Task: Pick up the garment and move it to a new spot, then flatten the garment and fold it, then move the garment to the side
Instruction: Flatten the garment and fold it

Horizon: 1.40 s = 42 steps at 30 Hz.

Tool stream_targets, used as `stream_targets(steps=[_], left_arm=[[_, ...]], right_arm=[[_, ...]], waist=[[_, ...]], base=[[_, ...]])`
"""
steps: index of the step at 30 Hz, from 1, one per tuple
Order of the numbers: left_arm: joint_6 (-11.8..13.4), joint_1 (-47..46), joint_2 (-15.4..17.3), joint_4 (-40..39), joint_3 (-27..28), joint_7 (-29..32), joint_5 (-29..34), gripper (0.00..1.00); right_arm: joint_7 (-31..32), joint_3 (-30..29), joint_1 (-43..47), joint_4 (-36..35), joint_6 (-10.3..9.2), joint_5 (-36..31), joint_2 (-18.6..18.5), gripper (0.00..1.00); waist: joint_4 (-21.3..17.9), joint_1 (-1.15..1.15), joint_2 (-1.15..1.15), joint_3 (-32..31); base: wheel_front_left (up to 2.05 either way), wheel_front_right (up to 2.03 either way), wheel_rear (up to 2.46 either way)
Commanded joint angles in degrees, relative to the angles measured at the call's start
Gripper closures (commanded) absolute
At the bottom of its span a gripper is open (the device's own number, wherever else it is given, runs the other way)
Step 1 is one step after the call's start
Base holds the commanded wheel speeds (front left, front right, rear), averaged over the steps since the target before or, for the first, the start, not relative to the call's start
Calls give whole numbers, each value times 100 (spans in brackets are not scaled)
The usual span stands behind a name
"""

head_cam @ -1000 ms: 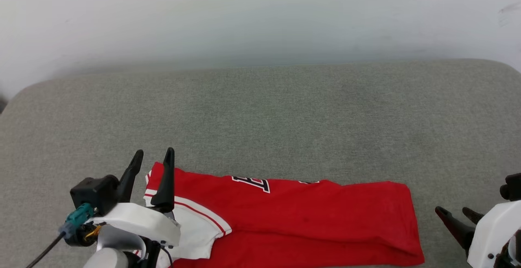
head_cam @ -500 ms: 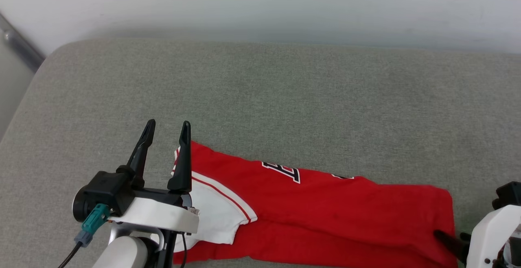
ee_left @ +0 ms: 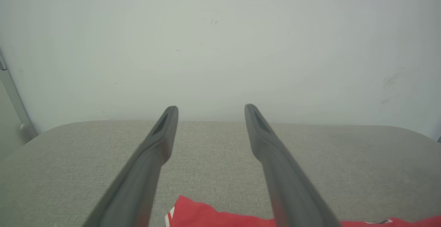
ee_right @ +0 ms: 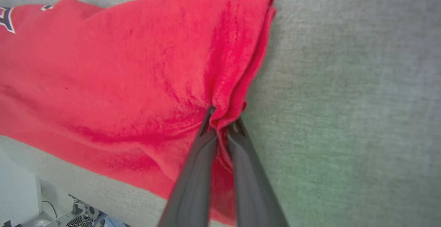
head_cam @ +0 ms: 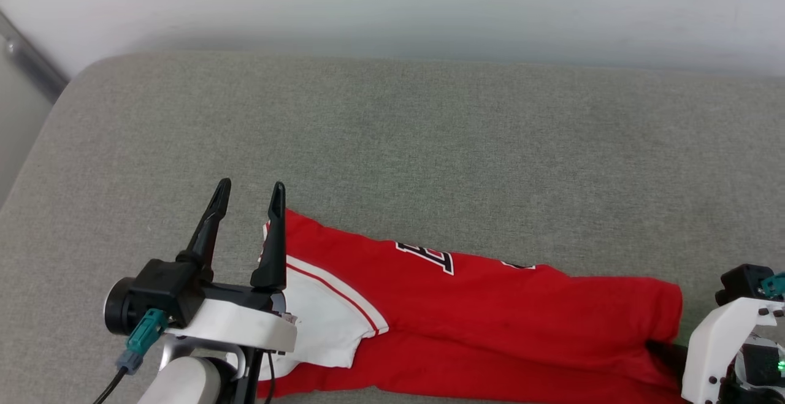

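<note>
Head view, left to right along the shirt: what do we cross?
Open left gripper with two long dark fingers → white short sleeve of the red jersey shirt → black white-outlined lettering → bunched red hem → right gripper, shut on the hem.

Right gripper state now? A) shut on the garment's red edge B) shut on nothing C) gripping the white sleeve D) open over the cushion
A: right wrist view shows the right gripper with jaws pinched on a bunched red edge of the garment.
</note>
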Motion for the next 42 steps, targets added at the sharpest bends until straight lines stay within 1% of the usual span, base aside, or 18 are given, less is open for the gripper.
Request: stream_targets(steps=[1, 6, 11, 14, 20, 23, 25, 28, 33, 34, 36, 39, 42], left_arm=[[14, 58, 52, 23, 11, -5, 32, 0], [107, 226, 129, -5, 4, 95, 51, 0], [193, 358, 198, -78, 11, 191, 40, 0], [246, 420, 235, -148, 20, 252, 51, 0], [364, 541, 265, -312, -14, 372, 81, 0], [401, 585, 270, -361, -13, 392, 60, 0], [402, 592, 252, -368, -19, 398, 37, 0], [410, 594, 251, -365, -41, 411, 25, 0], [378, 525, 243, -333, -97, 458, 17, 0], [369, 505, 231, -323, -111, 454, 13, 0], [371, 477, 218, -311, -133, 473, 10, 0], [341, 444, 192, -271, -189, 489, 4, 0], [314, 413, 171, -216, -242, 500, -2, 0]], right_arm=[[-69, 102, -60, 23, -2, 47, -25, 100], [-158, 266, -154, -112, -2, 154, -231, 100], [-43, 53, -146, -39, -2, 78, -260, 100], [-4, -206, -162, 3, -2, 2, -331, 100], [134, -979, -144, 85, -2, -182, -521, 100], [234, -1251, -236, 45, -2, -206, -527, 100], [422, -1393, -307, 41, -2, -55, -347, 100], [880, -1574, -412, 36, -2, 277, 14, 100], [1725, -1910, -624, -77, -1, 1000, 893, 100], [1875, -1967, -639, -107, -1, 1149, 1007, 100], [2102, -2030, -734, -132, -1, 1473, 1170, 100], [2338, -1912, -806, -18, -1, 1973, 1303, 100], [2195, -1459, -875, 271, -1, 2615, 1314, 100]], waist=[[-65, -1, 0, -81], [-242, -1, 0, -300], [-368, -1, 0, -420], [-451, -1, 0, -450], [-571, -1, 0, -464], [-629, -1, 0, -440], [-655, -1, 0, -433], [-681, -1, 0, -432], [-636, -1, 0, -453], [-614, -1, 0, -467], [-580, -1, 0, -472], [-505, -1, 0, -499], [-442, -1, 0, -515]], base=[[0, 0, 0], [0, 0, 0], [0, 0, 0], [0, 0, 0], [0, 0, 0], [0, 0, 0], [0, 0, 0], [0, 0, 0], [0, 0, 0], [0, 0, 0], [0, 0, 0], [0, 0, 0], [0, 0, 0]])
